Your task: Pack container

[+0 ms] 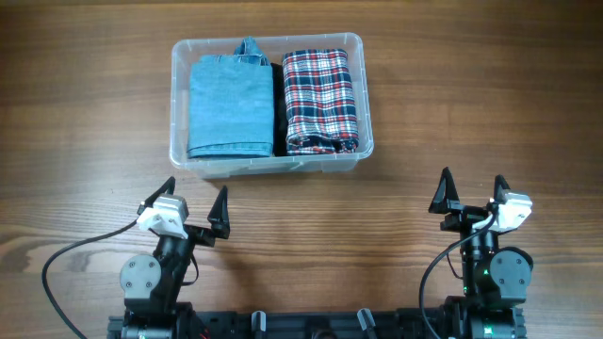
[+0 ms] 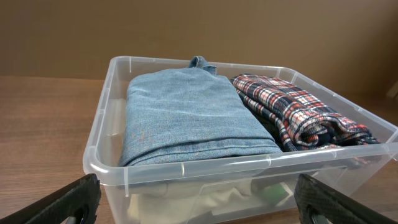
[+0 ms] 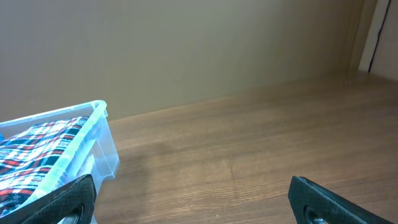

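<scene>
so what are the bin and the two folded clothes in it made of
Bin: clear glossy plastic; the contents show through its walls. Blue garment: likely denim, a faded matte weave. Checked garment: soft woven cloth, maybe flannel, red, white and navy plaid.

The left gripper (image 1: 196, 191) and right gripper (image 1: 472, 181) gape wide, seemingly level.

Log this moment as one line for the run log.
container: holds folded denim garment beside plaid garment | left gripper: open, empty, apart from container | right gripper: open, empty
</scene>
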Robot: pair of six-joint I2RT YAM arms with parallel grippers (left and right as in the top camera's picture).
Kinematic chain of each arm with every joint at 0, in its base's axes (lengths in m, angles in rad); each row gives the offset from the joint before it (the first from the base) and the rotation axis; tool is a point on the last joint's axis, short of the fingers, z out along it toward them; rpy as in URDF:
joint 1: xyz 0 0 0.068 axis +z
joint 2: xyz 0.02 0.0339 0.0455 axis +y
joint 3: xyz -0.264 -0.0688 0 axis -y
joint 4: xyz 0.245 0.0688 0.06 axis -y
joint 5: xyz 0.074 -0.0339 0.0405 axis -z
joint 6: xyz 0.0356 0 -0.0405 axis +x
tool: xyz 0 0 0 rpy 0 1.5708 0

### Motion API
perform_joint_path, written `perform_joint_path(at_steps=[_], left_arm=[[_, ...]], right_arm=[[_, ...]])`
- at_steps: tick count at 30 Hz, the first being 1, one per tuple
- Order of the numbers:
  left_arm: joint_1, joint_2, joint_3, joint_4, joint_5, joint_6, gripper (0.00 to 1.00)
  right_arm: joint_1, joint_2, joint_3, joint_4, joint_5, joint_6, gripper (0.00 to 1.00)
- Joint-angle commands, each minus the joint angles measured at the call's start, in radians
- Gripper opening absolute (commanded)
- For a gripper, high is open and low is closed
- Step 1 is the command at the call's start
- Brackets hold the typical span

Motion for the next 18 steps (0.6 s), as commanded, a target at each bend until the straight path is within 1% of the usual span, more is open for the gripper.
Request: perform_joint_path(at_steps=[1, 8, 12, 15, 18], left_arm=[[0.010, -0.011, -0.008, 0.003, 0.002, 0.012, 1.00], [0.010, -0.011, -0.008, 0.003, 0.002, 0.012, 1.00], [0.010, -0.011, -0.008, 0.003, 0.002, 0.012, 1.00], [0.010, -0.011, -0.008, 0.003, 0.002, 0.012, 1.00], [0.010, -0.011, -0.008, 0.003, 0.002, 0.012, 1.00]], right_arm=[[-0.006, -0.016, -0.008, 0.054, -0.030, -0.016, 1.00], [-0.006, -0.016, -0.010, 0.149, -0.031, 0.002, 1.00], [-0.006, -0.016, -0.041, 0.277, -0.035, 0.002, 1.00], [-0.006, -0.016, -0.040, 0.283, -0.039, 0.003, 1.00], [-0.006, -0.016, -0.040, 0.253, -0.038, 0.001, 1.00]])
